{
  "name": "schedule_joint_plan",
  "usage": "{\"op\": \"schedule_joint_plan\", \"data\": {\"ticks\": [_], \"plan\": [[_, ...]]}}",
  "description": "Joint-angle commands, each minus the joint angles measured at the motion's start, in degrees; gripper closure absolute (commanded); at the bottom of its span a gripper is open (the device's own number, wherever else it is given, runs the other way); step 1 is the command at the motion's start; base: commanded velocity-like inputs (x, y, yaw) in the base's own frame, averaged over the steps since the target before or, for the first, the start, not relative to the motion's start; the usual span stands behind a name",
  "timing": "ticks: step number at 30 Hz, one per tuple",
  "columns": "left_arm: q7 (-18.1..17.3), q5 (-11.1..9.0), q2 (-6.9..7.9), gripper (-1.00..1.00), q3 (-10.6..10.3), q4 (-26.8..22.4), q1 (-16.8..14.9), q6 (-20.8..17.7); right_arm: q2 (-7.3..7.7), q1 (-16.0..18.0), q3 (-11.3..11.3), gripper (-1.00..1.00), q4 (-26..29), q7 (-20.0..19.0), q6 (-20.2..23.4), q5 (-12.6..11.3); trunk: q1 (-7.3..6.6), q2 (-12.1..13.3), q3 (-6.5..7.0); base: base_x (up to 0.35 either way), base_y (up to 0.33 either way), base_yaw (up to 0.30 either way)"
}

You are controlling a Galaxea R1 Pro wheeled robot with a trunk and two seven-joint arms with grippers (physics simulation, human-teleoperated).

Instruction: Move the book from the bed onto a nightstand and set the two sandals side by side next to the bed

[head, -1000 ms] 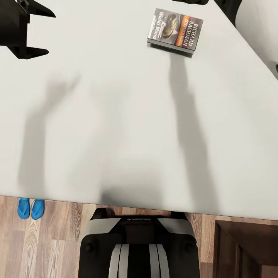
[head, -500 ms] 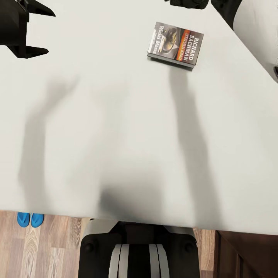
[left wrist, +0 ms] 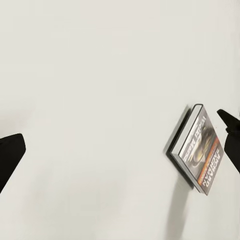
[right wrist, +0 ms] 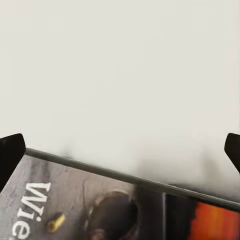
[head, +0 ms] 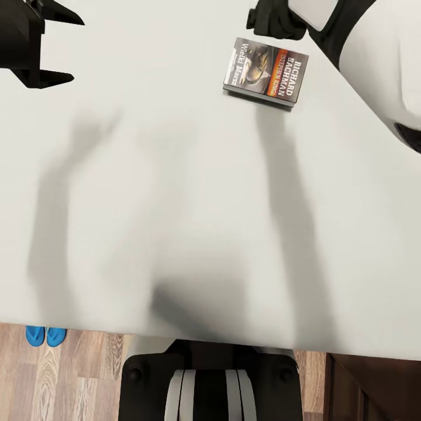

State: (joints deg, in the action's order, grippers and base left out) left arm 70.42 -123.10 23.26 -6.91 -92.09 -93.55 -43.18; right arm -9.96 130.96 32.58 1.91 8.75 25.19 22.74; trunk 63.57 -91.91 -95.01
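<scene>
Since a second ago my right gripper descends, fingers spread, beside the book lying ungrasped on the bed; sandals paired; left gripper spread.

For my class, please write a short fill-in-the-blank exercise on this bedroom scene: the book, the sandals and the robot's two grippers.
1. The book lies flat on the pale mattress of the ____.
2. The two blue sandals sit side by side on the wooden ____.
3. The gripper nearest the book is the ____ gripper.
4. The left gripper has its fingers spread ____, holding nothing.

Missing words: bed; floor; right; open
</scene>
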Motion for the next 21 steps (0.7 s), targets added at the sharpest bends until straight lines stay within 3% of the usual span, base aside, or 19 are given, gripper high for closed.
{"op": "schedule_joint_plan", "data": {"ticks": [1, 21], "plan": [[0.43, -0.33, 0.02, -1.0, -0.02, -0.02, -0.04, -0.33, -0.04, -0.43, 0.47, -1.0, 0.11, 0.13, 0.31, 0.48, 0.0, -0.01, -0.02, 0.004, 0.0, 0.0], [0.58, -0.32, -0.58, -1.0, -0.12, -0.02, 0.03, -0.41, -0.04, -3.14, 0.47, -1.0, 0.3, 0.12, -0.21, 0.38, 0.0, -0.01, -0.02, 0.0, 0.0, 0.0]]}}
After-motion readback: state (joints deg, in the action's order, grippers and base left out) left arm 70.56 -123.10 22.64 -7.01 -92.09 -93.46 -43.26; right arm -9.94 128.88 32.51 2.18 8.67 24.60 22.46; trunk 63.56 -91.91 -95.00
